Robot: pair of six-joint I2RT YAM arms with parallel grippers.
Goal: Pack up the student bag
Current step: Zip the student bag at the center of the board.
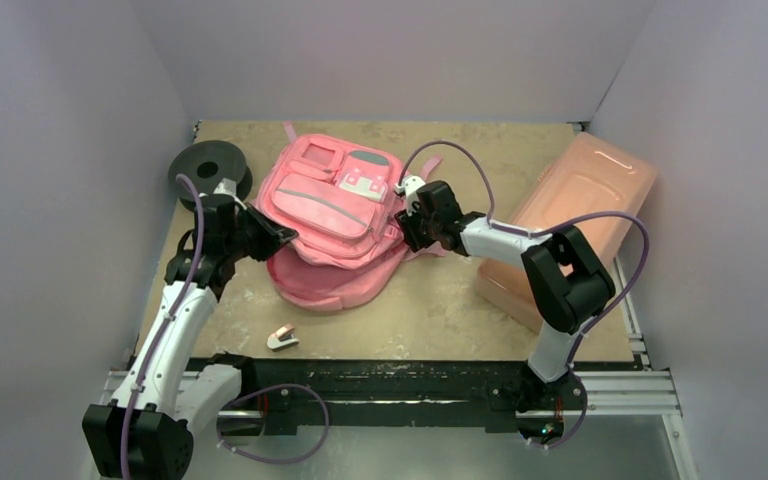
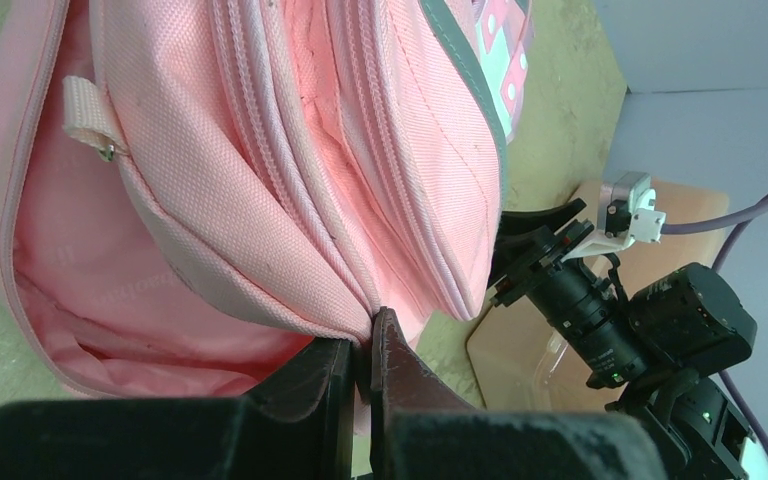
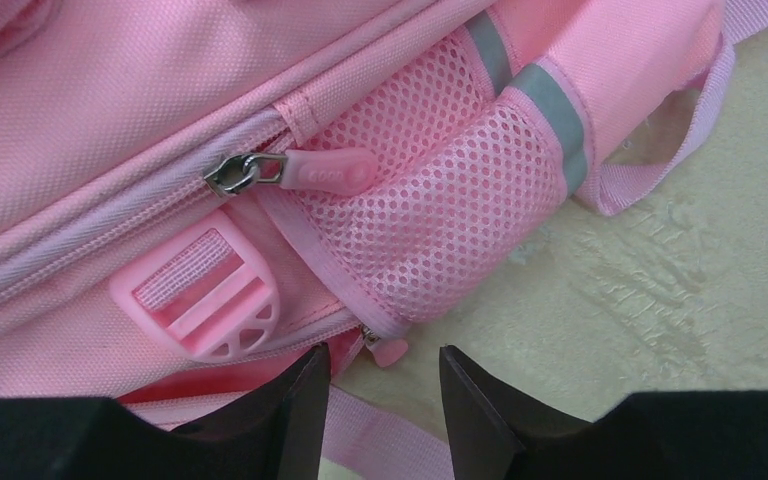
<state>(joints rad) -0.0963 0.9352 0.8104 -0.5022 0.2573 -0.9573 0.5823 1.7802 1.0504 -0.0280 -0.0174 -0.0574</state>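
The student bag [image 1: 335, 215], a pink fabric backpack, lies in the middle of the table with its main compartment gaping toward the near side. My left gripper [image 1: 278, 237] is shut on the edge of the bag's opening, and the left wrist view shows the bag [image 2: 260, 150] with its fabric pinched between the jaws [image 2: 365, 340]. My right gripper [image 3: 385, 365] stands open at the bag's right side. A small pink zipper pull [image 3: 390, 350] hangs just ahead of its fingertips, below the mesh side pocket [image 3: 450, 220]. Nothing sits between the fingers.
A salmon-pink plastic box [image 1: 580, 215] stands at the right. A black spool [image 1: 210, 170] sits at the back left. A small white and pink object [image 1: 282, 338] lies near the front edge. A pink buckle [image 3: 200, 300] and a second zipper pull [image 3: 325, 170] show on the bag's side.
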